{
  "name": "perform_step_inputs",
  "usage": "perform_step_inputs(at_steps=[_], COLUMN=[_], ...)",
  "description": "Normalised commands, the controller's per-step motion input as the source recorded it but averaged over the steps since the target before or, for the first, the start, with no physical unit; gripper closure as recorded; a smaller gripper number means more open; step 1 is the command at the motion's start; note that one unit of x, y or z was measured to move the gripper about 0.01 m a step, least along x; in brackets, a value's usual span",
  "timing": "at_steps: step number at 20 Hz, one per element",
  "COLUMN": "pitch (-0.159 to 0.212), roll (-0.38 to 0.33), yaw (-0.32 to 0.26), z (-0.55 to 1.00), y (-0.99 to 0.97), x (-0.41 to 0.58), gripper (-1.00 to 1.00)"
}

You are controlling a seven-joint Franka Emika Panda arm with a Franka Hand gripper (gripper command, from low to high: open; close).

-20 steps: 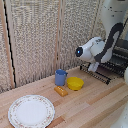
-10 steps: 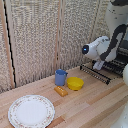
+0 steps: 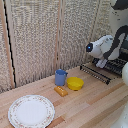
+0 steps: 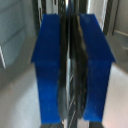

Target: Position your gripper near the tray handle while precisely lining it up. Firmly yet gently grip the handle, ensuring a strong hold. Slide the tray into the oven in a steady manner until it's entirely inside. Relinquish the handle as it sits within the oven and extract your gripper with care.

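Close-up of end effector (image 4: 74, 70): two blue fingers (image 4: 50, 70) nearly together, clamped on thin dark tray handle (image 4: 73, 65) running lengthwise between them. Blurred grey background.

Arm (image 3: 107, 46) swung further toward the exterior view's right, bit by bit over the last second. Gripper (image 3: 101, 63) now sitting down on the tray (image 3: 102, 71), closer to the oven (image 3: 124, 52) than before. Tray itself moved in too, with less of it poking out over the bench (image 3: 95, 102) on the exterior view's left. Blue fingers (image 4: 50, 70) in the wrist view pinched on a thin dark bar, probably the tray handle (image 4: 74, 70), though too blurry to swear by.
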Motion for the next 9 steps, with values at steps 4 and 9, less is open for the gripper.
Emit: perform_step_inputs(at_steps=[4,9], pitch=[0.000,0.006], roll=[0.012,0.017], yaw=[-0.003,-0.053], z=[0.56,0.34], y=[0.08,0.11], x=[0.209,0.195], gripper=[-1.00,-1.00])
